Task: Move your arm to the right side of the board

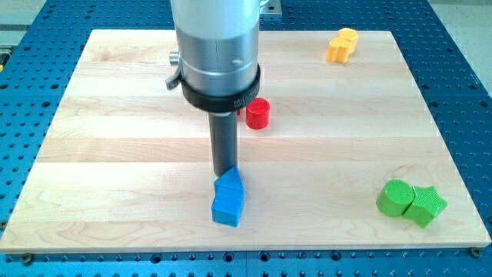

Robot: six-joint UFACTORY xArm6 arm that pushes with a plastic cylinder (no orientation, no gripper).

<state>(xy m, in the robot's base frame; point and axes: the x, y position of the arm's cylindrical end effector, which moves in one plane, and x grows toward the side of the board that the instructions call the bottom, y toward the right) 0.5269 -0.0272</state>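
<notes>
Tip (226,172) against blue block (228,198)

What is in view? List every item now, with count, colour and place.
blue blocks: 2, blue, one triangle-like, one cube-like, bottom centre of board
red cylinder: 1, red, upper centre
yellow blocks: 2, yellow, top right
green cylinder: 1, green, bottom right
green star: 1, green, touching the green cylinder's right side
board: 1, pale wood, on a blue perforated table
my tip: 1, dark rod, at the blue blocks' top edge, left of the red cylinder
</notes>
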